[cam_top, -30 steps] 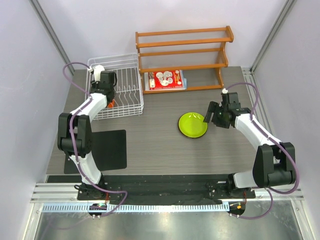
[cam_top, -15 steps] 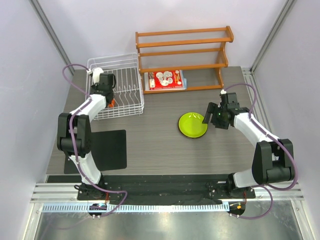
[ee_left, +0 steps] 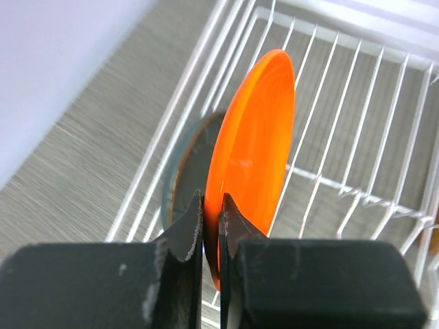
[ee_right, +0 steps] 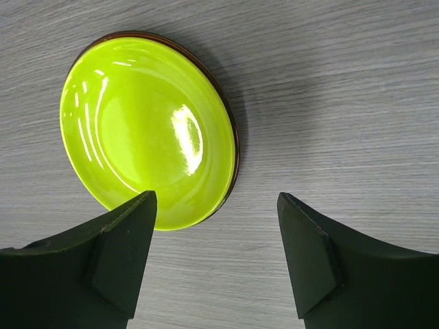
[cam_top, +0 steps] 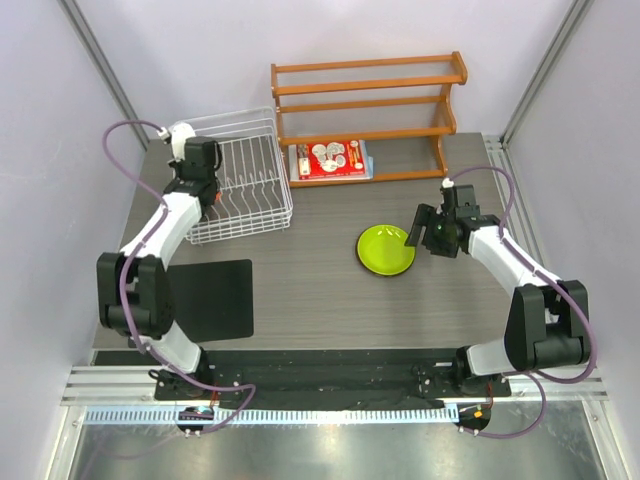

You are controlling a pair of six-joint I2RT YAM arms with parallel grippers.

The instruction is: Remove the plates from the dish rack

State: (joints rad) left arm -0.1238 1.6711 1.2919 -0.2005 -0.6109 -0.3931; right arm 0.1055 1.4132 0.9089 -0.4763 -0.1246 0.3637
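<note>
Pinching only a thin strip of rim, the left gripper (ee_left: 211, 218) has its two black fingers clamped together on the lower edge of the glossy round orange plate (ee_left: 255, 137), which stands on edge inside the white wire dish rack (cam_top: 245, 226). That narrow hold is the main hazard. The plate looks smooth and the bite is shallow, so on the lift it could swivel between the pads or slide out and drop onto the wires.

A second risk sits just behind it. A round dark teal plate (ee_left: 186, 164) stands close by near the rack's side, and whether the two touch cannot be told. Dragging the orange plate sideways rather than straight up could knock the teal one over or catch the rim on a wire. Pulling on a snagged plate could also shift the light rack across the grey wood-grain table (ee_right: 357, 75).

Seen from overhead, the left arm reaches forward along the table's left side, elbow bent, wrist turned down over the rack's left part. The right arm stretches toward mid-table with its wrist pitched down. The right gripper (ee_right: 214, 205) has its jaws wide apart and holds nothing, poised over one edge of the round lime green plate (ee_right: 140, 130), which lies flat on the table, well apart from the rack.
</note>
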